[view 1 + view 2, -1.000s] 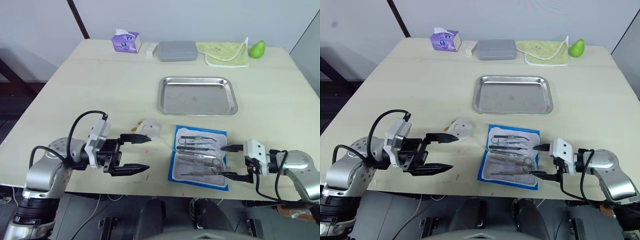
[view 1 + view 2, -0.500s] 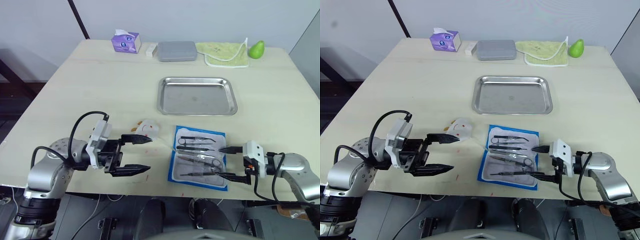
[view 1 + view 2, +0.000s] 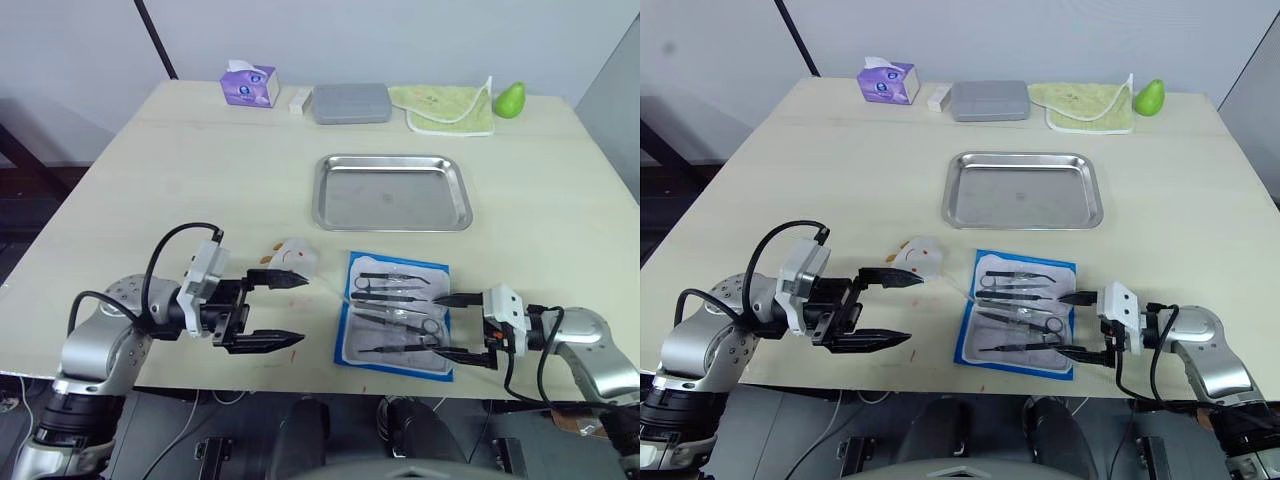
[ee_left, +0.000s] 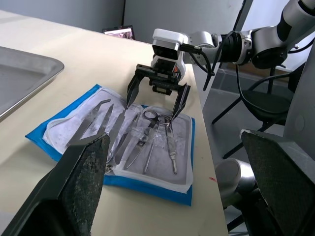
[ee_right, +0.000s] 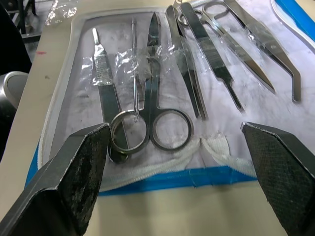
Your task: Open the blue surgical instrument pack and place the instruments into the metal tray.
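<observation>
The blue surgical instrument pack (image 3: 400, 262) lies opened flat near the table's front edge. Its clear inner face holds the instruments (image 3: 395, 295): scissors (image 5: 152, 113), forceps and probes, side by side. Behind it sits the metal tray (image 3: 392, 192), with nothing in it. My right gripper (image 3: 440, 324) is open at the pack's right edge, its fingertips (image 3: 437, 298) just over the border and straddling the scissors' handles. My left gripper (image 3: 300, 310) is open too, low over the table a short way left of the pack, pointing at it and holding nothing.
A crumpled white scrap with orange marks (image 3: 295, 255) lies beside the left gripper's far finger. Along the back edge stand a purple tissue box (image 3: 250, 83), a small white block (image 3: 298, 98), a grey rounded case (image 3: 350, 102), a yellow-green cloth (image 3: 450, 105) and a green pear (image 3: 510, 98).
My right gripper has edged slightly left, closer in over the pack's right edge. The left gripper has edged slightly right, toward the pack, and the pack has stayed where it was.
</observation>
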`<state>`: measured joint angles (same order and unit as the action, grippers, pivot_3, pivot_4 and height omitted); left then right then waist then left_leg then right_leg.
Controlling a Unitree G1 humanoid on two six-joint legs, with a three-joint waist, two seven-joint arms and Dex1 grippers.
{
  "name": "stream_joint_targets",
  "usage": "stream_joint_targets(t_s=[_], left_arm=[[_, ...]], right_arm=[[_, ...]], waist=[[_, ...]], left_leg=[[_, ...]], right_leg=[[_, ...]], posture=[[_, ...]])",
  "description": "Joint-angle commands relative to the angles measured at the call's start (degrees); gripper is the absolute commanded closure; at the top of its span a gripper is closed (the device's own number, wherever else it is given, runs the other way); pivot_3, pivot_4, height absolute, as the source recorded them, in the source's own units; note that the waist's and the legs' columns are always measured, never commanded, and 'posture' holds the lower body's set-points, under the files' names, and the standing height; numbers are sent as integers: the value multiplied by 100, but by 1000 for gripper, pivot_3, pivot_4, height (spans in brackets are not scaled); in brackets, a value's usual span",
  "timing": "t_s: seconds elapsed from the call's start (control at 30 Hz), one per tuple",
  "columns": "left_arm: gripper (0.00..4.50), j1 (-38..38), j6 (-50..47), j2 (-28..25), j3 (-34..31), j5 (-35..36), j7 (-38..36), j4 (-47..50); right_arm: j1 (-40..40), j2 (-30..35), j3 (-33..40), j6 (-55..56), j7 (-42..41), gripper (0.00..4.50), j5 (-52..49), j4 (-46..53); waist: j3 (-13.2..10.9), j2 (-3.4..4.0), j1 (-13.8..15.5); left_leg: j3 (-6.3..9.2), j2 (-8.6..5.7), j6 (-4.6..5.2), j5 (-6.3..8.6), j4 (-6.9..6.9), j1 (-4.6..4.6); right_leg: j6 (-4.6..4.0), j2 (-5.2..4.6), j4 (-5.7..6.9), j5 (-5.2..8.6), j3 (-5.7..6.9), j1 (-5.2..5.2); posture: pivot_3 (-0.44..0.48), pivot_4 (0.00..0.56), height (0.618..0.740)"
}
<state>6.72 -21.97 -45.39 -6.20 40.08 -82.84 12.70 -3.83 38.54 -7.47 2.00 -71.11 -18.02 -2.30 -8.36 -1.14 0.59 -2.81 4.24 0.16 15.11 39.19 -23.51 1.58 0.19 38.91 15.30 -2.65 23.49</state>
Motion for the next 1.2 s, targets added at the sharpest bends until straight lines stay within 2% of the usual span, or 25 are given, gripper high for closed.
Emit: stream_joint_targets(t_s=[0.03, 0.47, 0.67, 0.77, 0.83, 0.9, 1.0, 1.13, 1.17, 1.2], left_arm=[[0, 98, 97, 13, -8, 16, -73, -22], [0, 155, 127, 2, -21, 2, -130, -107], [0, 365, 92, -15, 67, -240, 139, -186], [0, 614, 143, 43, 296, -668, 550, -115], [0, 860, -250, 43, 508, -704, 787, -41], [0, 1282, -426, 136, 924, -1171, 1188, -91], [0, 1846, -425, 386, 1418, -1593, 1333, -426], [1189, 2387, -328, 705, 2041, -2035, 1256, -876], [1804, 2479, -284, 778, 2158, -2155, 1270, -977], [2202, 2553, -257, 852, 2248, -2265, 1308, -1070]], right_arm=[[80, -28, -246, -56, -98, 61, 223, -305], [174, -5, -282, 180, 9, 61, 452, -529], [91, -122, -401, 393, 48, 61, 549, -948], [99, -136, -406, 461, 57, 61, 551, -1043], [100, -144, -402, 476, 78, 61, 537, -1055], [120, -143, -395, 460, 100, 61, 517, -1009], [129, -155, -402, 442, 131, 61, 517, -960], [133, -168, -415, 424, 191, 0, 522, -903], [142, -163, -416, 422, 205, 0, 525, -881], [155, -159, -413, 418, 218, 0, 524, -857]], waist=[[0, 0, 0], [2, -2, 8], [24, -38, -7], [35, -55, 3], [40, -63, 4], [43, -67, 4], [50, -76, 11], [52, -74, -19], [52, -74, -25], [52, -74, -28]], left_leg=[[0, 0, 0, 0, 0, 0], [-1, 0, 0, 0, 0, 1], [-8, 1, 0, 0, -14, 40], [-9, 1, -1, 1, -31, 89], [-10, 1, -1, 1, -35, 102], [-10, 1, -1, 1, -36, 102], [-9, 0, -1, 1, -36, 101], [-11, 0, -1, 1, -37, 103], [-11, 0, -1, 1, -38, 103], [-10, 0, -1, 1, -38, 103]], right_leg=[[0, 0, 0, 0, 0, 0], [-1, -1, -1, 0, 0, -2], [-6, 1, -2, 4, -7, -29], [-17, 0, -8, 12, -6, -69], [-28, 0, -8, 18, -8, -80], [-19, 0, -7, 12, -8, -80], [-16, 2, -8, 10, -8, -80], [-16, 7, -7, 11, -15, -80], [-17, 8, -7, 11, -16, -80], [-17, 9, -7, 11, -16, -79]], posture=[[0, 150, 738], [0, 150, 738], [0, 150, 738], [0, 150, 738], [0, 150, 738], [0, 150, 738], [0, 150, 738], [0, 150, 738], [0, 150, 738], [0, 150, 738]])
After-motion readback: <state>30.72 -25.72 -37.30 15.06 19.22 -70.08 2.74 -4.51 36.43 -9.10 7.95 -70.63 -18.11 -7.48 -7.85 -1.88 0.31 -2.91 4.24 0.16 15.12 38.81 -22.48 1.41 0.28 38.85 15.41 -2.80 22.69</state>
